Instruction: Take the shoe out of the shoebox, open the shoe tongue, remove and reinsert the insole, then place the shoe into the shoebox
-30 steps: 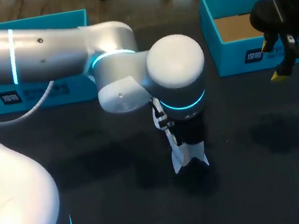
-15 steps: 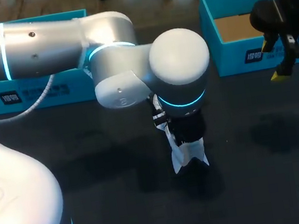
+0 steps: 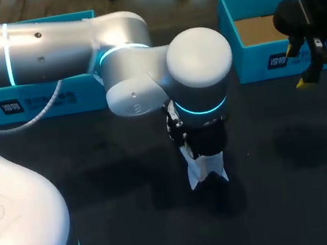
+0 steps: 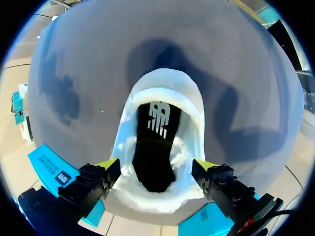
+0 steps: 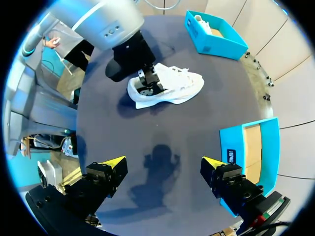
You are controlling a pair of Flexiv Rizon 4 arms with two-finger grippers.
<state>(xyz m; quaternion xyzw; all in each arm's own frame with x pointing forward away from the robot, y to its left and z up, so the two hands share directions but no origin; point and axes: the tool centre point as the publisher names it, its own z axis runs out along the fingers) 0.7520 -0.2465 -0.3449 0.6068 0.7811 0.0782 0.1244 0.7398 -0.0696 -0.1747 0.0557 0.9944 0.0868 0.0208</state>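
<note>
1. Upper left of the head view: the left shoebox [image 3: 43,100], blue, along the far edge of the table [image 3: 99,187], well apart from the action.
2. The left arm [image 3: 48,50] comes in from the left edge to mid-frame. The left gripper [image 4: 156,166] is down at the heel end of the white shoe [image 3: 207,174], straddling it. It is merely bracketing the heel, not clamped.
3. The shoe is at the centre of the head view, out of both boxes. The right wrist view shows it sole-down on the table, toe pointing away from the left gripper. The left wrist camera looks straight down the collar, where the black insole [image 4: 155,147] lies seated inside.
4. Handling, as I read it: a light shoe with a soft upper that will buckle under a squeeze. The heel cup and sole look like the stiff parts, so that is where to steady it. The insole looks thin and floppy. Best pinched at its heel edge and peeled up, since it may bend or snag on the way back in.
5. Upper right: the right shoebox [image 3: 265,61], open, with a bare cardboard floor.
6. Far right: the right gripper [image 5: 162,164] hangs over the table near that box, jaws released and spread wide, holding nothing — well apart from the shoe.
</note>
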